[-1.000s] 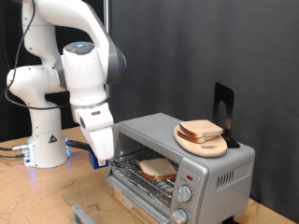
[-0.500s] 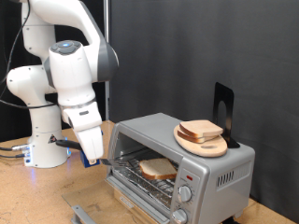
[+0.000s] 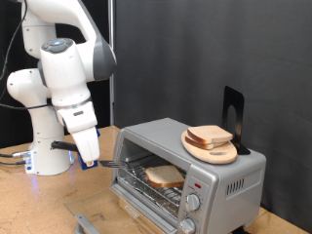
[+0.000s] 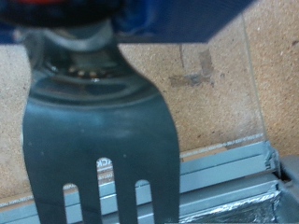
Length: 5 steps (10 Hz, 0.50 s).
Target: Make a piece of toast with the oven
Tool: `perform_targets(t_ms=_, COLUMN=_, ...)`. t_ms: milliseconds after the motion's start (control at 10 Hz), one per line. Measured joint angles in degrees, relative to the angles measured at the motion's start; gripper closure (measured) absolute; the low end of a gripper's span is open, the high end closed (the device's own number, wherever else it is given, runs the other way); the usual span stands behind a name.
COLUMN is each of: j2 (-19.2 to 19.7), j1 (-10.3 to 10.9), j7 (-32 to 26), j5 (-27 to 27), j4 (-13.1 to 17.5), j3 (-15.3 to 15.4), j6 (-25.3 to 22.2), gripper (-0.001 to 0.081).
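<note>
Over the last second your white arm has shifted only slightly toward the exterior view's left, so the gripper (image 3: 89, 156) still hangs close to the door opening. You can see in the wrist view that it is clamped on the handle of a dark grey slotted spatula (image 4: 101, 140), whose tines reach toward the oven in the exterior view (only as a thin dark line there). Moving right, the small boxy silver toaster oven (image 3: 205, 168) stands with its glass door dropped open, and the pale square piece of toast with its tan crust (image 3: 164, 175) lies flat on the wire rack inside, so the loading looks done. Further right, on the oven's roof, a round wooden plate (image 3: 211, 149) carries spare bread slices (image 3: 210, 136), with a black stand (image 3: 233, 115) behind it. Your main risks, as I judge them: the spatula tips sit about level with the rack and could snag the open door or rack on any move back to the right; a long tool in the fingers could also sweep into the plate up top; and the door is not yet shut, so no heat would hold.
</note>
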<state>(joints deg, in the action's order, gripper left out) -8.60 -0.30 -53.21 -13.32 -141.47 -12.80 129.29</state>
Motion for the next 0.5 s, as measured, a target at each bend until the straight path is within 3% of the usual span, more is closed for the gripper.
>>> perform_targets(t_ms=300, j2=-0.35, j1=-1.47, j7=-7.75, j5=-4.54, j4=4.87, j3=-4.6, j6=-8.62, gripper=0.0519)
perform_targets(t_ms=500, j2=-0.84, j1=-1.79, j7=-9.55, j5=-8.26, j4=8.85, j3=-6.64, j6=-13.74, gripper=0.0535)
